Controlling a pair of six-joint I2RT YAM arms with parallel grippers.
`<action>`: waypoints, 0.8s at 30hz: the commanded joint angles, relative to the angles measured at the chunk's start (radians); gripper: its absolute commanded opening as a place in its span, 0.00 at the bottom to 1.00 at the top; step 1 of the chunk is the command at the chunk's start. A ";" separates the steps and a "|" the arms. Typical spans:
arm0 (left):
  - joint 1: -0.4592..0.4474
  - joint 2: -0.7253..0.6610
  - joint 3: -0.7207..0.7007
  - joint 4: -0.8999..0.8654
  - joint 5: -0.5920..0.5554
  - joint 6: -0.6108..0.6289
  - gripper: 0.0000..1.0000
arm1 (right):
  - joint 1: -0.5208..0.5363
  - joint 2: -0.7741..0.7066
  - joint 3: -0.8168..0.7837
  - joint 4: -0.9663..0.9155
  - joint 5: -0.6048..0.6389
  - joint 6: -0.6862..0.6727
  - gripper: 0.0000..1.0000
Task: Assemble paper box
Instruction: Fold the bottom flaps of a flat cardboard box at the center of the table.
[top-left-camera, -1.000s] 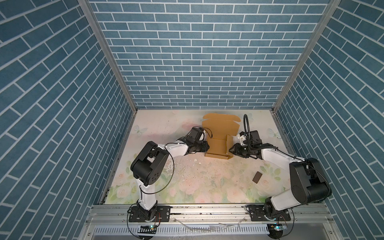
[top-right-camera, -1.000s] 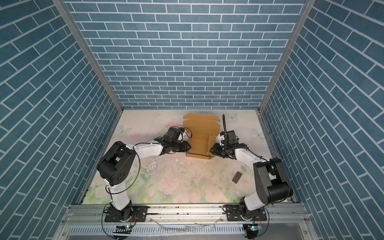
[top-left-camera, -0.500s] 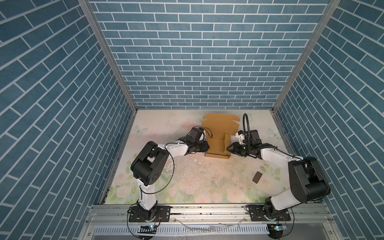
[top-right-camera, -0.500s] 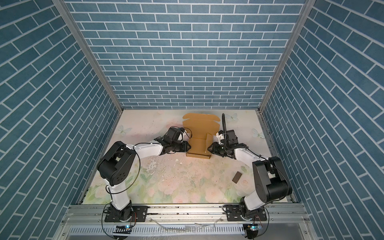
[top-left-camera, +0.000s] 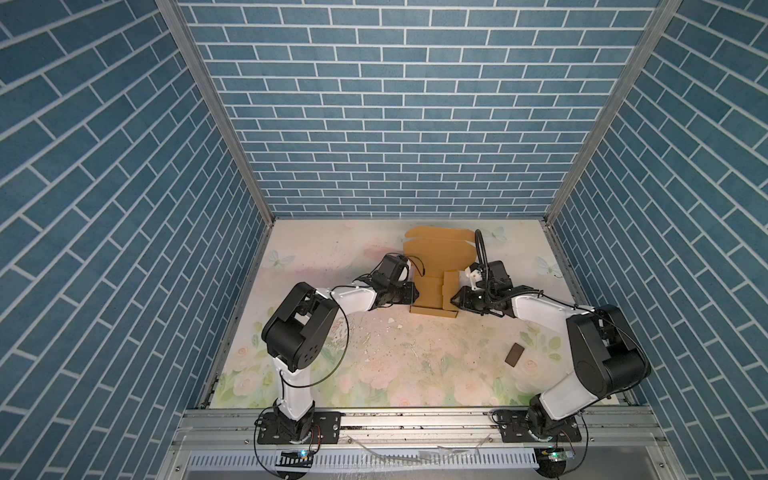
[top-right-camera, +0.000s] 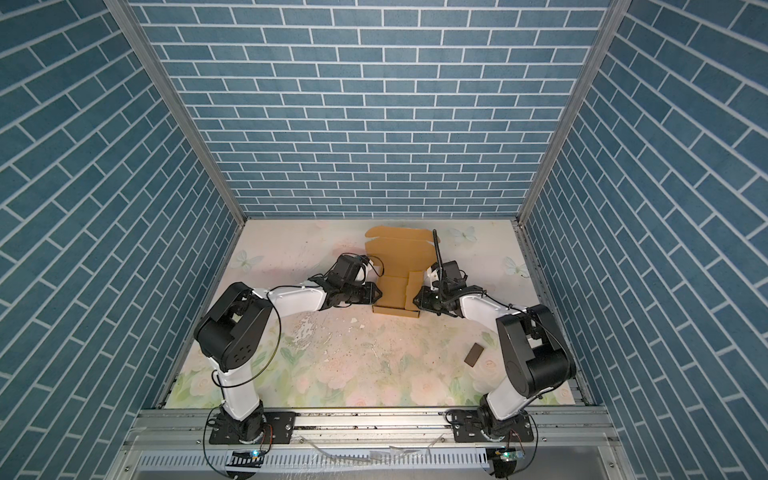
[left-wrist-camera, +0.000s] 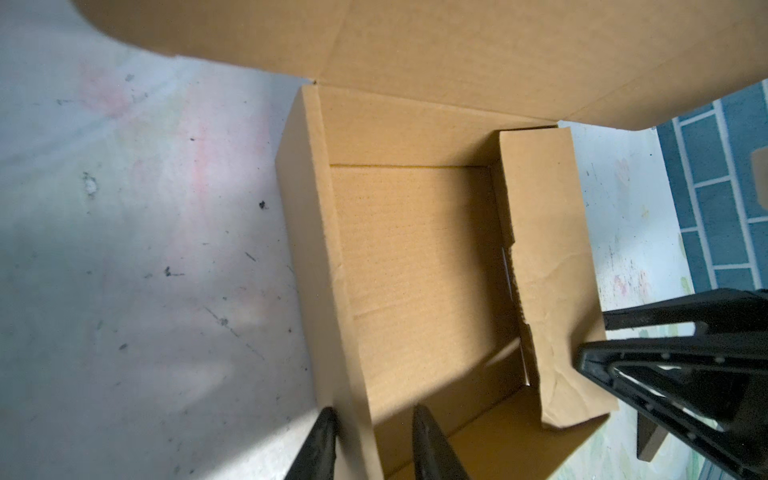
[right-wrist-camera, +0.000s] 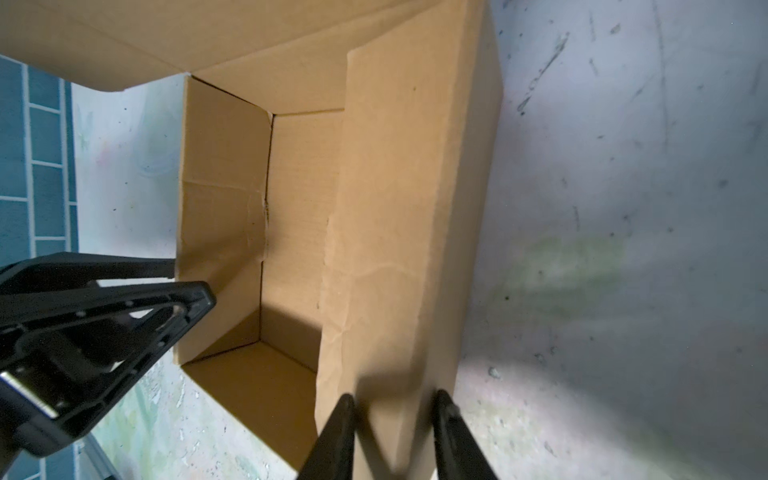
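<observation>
Left wrist view: left jaws straddle paper box (left-wrist-camera: 415, 270) wall edge.

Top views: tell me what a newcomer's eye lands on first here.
First comes the half-built paper box at the middle of the table's far side, its lid flap open toward the back wall. The grippers meet at it: the left gripper straddles one side wall, and the right gripper clamps the opposite one. A small dark chip lies alone toward the near right.
</observation>
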 joint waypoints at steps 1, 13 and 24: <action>-0.005 0.018 0.027 0.012 0.026 0.007 0.33 | 0.008 0.030 0.026 -0.047 0.114 0.012 0.33; -0.004 0.020 0.015 0.027 0.027 0.004 0.34 | 0.015 0.087 0.041 0.078 0.236 0.026 0.45; -0.009 0.005 0.016 0.040 0.048 0.017 0.34 | 0.028 0.164 0.093 0.068 0.287 -0.029 0.33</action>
